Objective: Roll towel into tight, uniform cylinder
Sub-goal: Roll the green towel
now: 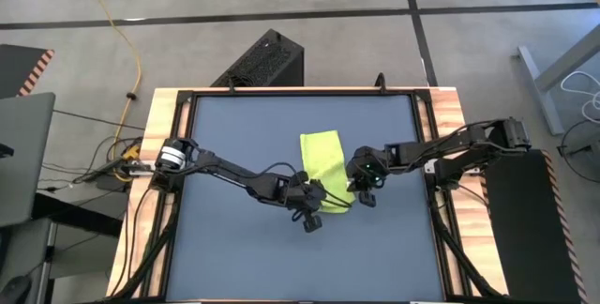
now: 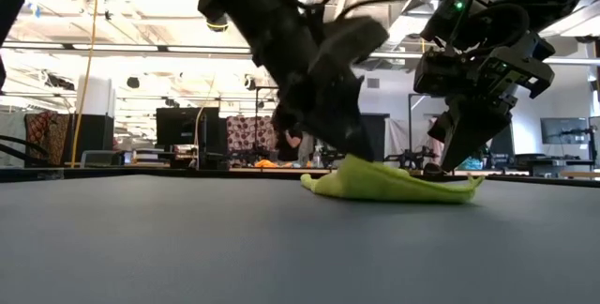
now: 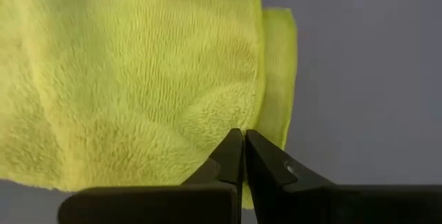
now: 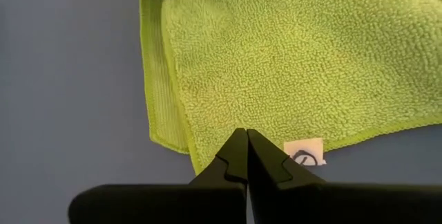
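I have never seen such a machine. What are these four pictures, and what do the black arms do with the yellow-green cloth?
It is a robot with two dark arms at a table. One picture looks straight down, one looks level across the table top, and two come from cameras on the wrists. On the blue-grey mat lies a folded lime towel with a small white tag. The left gripper and the right gripper are both shut, the left at the towel's near edge, at its left corner, the right empty just above the towel's right side. The towel is not yet rolled.
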{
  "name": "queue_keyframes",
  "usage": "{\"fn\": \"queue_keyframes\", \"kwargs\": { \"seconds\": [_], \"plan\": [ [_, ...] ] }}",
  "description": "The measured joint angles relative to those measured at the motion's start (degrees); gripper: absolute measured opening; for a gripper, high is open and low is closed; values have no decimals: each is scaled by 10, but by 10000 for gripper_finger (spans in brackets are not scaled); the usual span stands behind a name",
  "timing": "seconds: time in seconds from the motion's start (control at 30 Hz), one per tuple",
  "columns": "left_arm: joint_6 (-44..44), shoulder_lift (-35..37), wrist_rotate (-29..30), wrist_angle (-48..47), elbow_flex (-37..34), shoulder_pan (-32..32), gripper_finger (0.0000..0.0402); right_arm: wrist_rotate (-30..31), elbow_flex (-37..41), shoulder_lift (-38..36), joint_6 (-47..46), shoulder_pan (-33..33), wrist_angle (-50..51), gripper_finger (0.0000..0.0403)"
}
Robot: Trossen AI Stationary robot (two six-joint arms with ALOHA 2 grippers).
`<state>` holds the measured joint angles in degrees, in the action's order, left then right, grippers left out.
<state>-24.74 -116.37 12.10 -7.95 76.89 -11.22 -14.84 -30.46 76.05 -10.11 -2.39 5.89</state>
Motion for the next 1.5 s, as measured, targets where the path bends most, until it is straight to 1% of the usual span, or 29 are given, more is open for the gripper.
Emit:
{"fn": "queue_keyframes", "kwargs": {
  "seconds": [0.17, 0.4, 0.53, 0.67, 0.8, 0.93, 1.0, 1.1, 1.2, 1.5],
  "plan": [
    [-17, 0, -9, -1, 0, -8, 0, -2, 0, 0, 0, 0, 2, 20],
    [-36, -1, 32, 0, -1, -22, 0, -11, 0, 0, 4, 2, 8, 20],
    [-45, -1, 63, 3, -1, -25, 0, -23, 0, 1, 36, 15, -18, 20],
    [-65, -1, 64, 1, -1, -20, 0, -50, 0, 2, 76, 24, -32, 19],
    [-80, -1, 63, -4, -1, -9, 0, -77, 0, 20, 91, 24, -45, 19],
    [-83, -1, 50, -3, -1, -1, 0, -95, 0, 65, 74, 43, -83, 18],
    [-83, -1, 47, -3, -1, 1, 0, -95, 0, 79, 58, 54, -109, 18],
    [-84, -1, 46, -3, -1, 3, 0, -84, 0, 81, 42, 67, -127, 18],
    [-83, -1, 42, -3, -1, 3, 0, -63, 0, 83, 32, 78, -127, 18],
    [-83, -1, 41, -6, -1, 0, 0, -36, -2, 140, -8, 96, -136, 18]
  ]
}}
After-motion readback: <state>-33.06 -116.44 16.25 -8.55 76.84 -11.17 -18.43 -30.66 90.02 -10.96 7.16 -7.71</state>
